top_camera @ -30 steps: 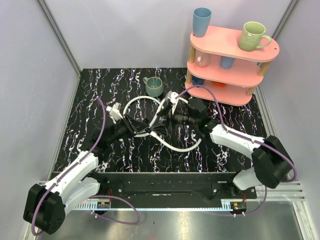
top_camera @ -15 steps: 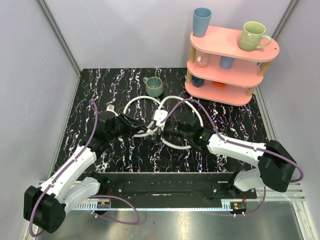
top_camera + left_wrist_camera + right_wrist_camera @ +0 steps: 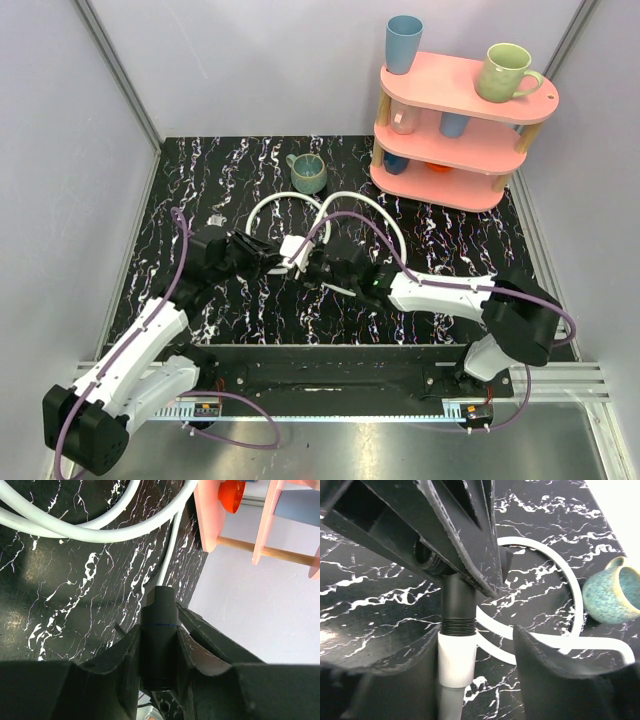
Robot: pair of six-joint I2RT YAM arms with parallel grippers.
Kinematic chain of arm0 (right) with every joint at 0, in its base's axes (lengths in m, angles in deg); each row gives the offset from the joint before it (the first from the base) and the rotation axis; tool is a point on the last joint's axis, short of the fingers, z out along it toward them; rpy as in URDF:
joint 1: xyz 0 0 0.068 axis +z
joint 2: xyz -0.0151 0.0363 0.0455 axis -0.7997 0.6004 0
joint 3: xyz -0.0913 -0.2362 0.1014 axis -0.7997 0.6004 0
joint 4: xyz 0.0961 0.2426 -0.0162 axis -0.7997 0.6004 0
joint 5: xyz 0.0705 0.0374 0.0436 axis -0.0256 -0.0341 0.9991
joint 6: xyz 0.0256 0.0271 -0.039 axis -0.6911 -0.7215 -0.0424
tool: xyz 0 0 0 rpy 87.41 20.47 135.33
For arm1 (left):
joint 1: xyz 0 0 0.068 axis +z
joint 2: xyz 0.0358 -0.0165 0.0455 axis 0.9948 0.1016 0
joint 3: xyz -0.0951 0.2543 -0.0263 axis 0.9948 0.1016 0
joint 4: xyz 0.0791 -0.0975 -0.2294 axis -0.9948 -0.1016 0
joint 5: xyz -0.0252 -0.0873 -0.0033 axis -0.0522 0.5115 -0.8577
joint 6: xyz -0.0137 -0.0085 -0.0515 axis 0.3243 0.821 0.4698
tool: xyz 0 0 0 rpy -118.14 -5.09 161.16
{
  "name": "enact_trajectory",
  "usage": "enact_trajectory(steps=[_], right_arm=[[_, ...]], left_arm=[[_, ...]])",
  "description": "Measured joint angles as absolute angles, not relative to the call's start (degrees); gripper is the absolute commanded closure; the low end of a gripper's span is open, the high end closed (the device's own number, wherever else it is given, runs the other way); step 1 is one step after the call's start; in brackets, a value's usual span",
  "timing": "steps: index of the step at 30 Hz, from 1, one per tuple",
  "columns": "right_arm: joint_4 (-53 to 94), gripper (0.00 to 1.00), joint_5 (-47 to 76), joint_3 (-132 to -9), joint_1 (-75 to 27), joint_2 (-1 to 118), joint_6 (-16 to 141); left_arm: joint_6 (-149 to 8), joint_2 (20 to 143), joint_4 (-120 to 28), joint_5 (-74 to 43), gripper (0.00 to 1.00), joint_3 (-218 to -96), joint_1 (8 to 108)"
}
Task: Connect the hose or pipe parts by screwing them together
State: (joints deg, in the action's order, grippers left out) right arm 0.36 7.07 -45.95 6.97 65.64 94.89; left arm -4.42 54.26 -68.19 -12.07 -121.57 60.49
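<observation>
Two white hoses [image 3: 345, 205] loop across the black marbled table [image 3: 200, 175]. My left gripper [image 3: 265, 250] is shut on a black threaded fitting [image 3: 159, 645], gripped upright between its jaws [image 3: 159, 635]. In the right wrist view that black fitting [image 3: 457, 602] meets a white end fitting [image 3: 456, 660] end to end, the thread still showing. My right gripper [image 3: 477, 647] straddles the white fitting [image 3: 292, 250]. Its left finger [image 3: 415, 660] lies against the fitting, while the right finger [image 3: 545, 660] stands off with a gap. The right gripper [image 3: 322, 268] faces the left one mid-table.
A teal mug [image 3: 308, 173] stands behind the hoses, also visible as the mug [image 3: 615, 597] at the right. A pink three-tier shelf [image 3: 455, 120] with mugs and cups fills the back right. Purple cables [image 3: 180, 260] trail along both arms.
My right gripper has swung left toward the left gripper and its jaws have narrowed around the white fitting. The left gripper drew back slightly leftward, still holding the black fitting.
</observation>
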Motion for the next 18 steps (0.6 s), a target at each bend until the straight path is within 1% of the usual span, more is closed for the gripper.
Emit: enact_trajectory(steps=[1, 2, 3, 4, 7, 10, 12, 16, 18], right_arm=[[-0.01, 0.76, 6.30, -45.95, 7.00, 65.99, 95.13], [-0.58, 0.84, 5.95, -45.95, 7.04, 66.38, 95.17], [-0.84, 0.90, 5.91, -45.93, 7.28, 66.82, 94.78], [-1.69, 1.00, 5.21, -45.86, 7.65, 67.17, 95.11], [-1.91, 1.00, 4.40, -45.82, 7.91, 67.30, 93.99], [-1.15, 1.00, 6.74, -45.84, 6.49, 67.30, 91.24], [-0.23, 1.00, 11.35, -45.86, 4.42, 67.34, 88.53], [0.05, 1.00, 22.21, -45.97, 0.20, 67.67, 82.98], [-0.75, 1.00, 30.21, -45.97, -2.58, 67.91, 79.39]], left_arm=[[-4.31, 54.08, -68.30, -12.23, 1.00, -121.59, 60.49], [-3.94, 53.91, -68.26, -12.36, 1.00, -121.59, 60.49], [-3.54, 53.86, -67.86, -12.60, 1.00, -121.59, 60.49], [-3.81, 53.86, -67.65, -12.69, 1.00, -121.64, 60.58], [-4.99, 53.64, -66.36, -12.38, 1.00, -120.92, 60.73], [-10.36, 52.62, -57.68, -11.09, 1.00, -116.57, 60.77], [-14.98, 52.24, -51.01, -10.00, 1.00, -113.31, 60.77], [-23.59, 52.05, -43.38, -7.51, 1.00, -110.67, 60.71], [-26.67, 51.72, -38.77, -5.74, 1.00, -109.05, 60.64]])
